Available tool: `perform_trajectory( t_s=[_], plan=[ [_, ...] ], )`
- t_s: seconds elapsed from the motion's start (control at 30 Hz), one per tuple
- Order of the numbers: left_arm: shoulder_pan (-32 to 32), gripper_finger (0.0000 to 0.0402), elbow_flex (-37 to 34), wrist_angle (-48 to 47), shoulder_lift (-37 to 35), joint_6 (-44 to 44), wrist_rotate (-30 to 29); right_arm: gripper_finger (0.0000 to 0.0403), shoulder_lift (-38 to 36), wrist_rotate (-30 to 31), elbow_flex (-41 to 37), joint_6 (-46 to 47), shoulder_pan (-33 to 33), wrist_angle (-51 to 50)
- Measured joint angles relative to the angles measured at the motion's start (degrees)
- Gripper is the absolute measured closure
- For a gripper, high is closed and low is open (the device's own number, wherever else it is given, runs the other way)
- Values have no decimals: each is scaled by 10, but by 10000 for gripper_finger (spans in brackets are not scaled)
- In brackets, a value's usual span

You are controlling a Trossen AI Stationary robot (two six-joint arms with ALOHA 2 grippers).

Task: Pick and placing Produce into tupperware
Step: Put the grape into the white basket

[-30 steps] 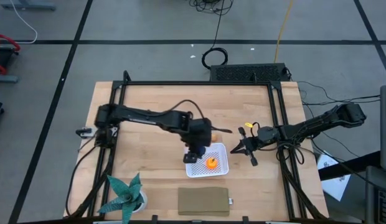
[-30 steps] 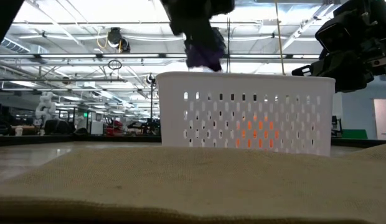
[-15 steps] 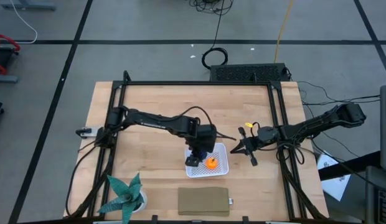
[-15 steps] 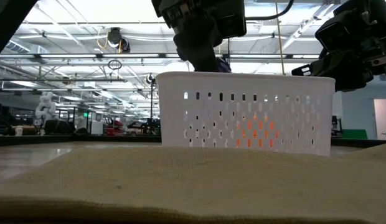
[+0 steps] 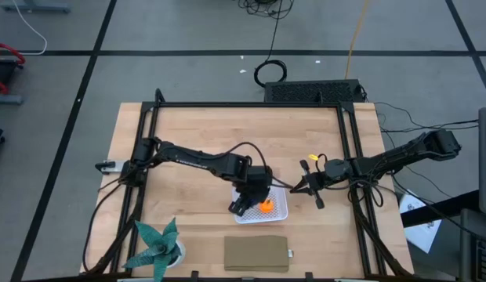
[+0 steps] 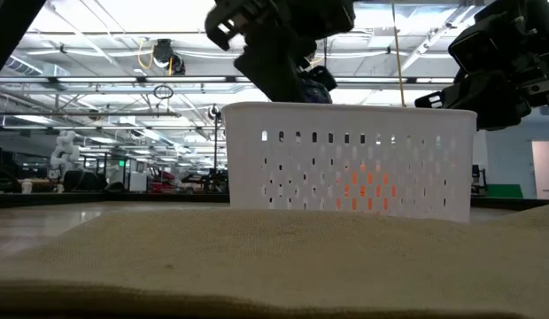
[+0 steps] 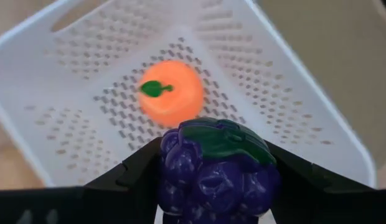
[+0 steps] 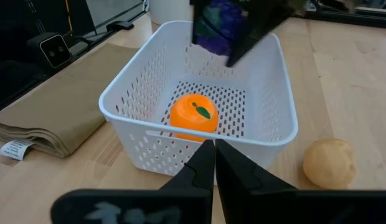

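The white perforated plastic squarish basket (image 5: 262, 205) is taken as landmark. The left gripper (image 5: 244, 205) is poised over the basket's rim on the side facing the plant, w/ its dark fingers (image 7: 134, 177) pinched on a dark purple toy grape cluster w/ green leaf cap (image 7: 215, 167). The grapes are held above the basket interior, not yet touching the mesh floor. A bright orange toy orange w/ small green leaf (image 8: 193, 116) is already lying on the basket floor, roughly central. A tan-yellow rounded toy piece, potato-like (image 8: 329, 163), is seen on the wooden tabletop (image 5: 196, 129) just beside the basket, outside it, on the right arm's side.

The right gripper (image 5: 310, 186) is parked near the basket on the side away from the left arm; its fingers (image 8: 202, 168) are pressed together, nothing held.

Judged stage: 1 piece in, 2nd about to be dropped, 3rd untouched.

Risks, as judged:
- The grapes are held close to the basket wall; if released there, the rim could be clipped and the piece bounced out onto the tabletop.
- If dropped on the orange, either piece could be sent rolling.
- The light basket could be shoved or tipped if the wall is struck by the fingers on descent or exit.
- The tan piece could be nudged away if the basket shifts toward it.
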Motion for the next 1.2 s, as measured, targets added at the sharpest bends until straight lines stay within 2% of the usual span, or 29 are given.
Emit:
perform_trajectory(
  t_s=[0.33, 0.57, 0.83, 1.2],
  plan=[
    [21, 194, 0, 22, 2, -3, -2, 397, 0, 1, 0, -3, 0, 1],
    [14, 178, 0, 21, 2, 22, -1, 397, 0, 1, 0, -3, 0, 1],
    [4, 193, 0, 33, 2, 21, 2, 397, 0, 1, 0, 0, 0, 1],
    [-9, 180, -4, 37, 26, 27, 13, 397, 0, 1, 0, 1, 0, 0]
  ],
)
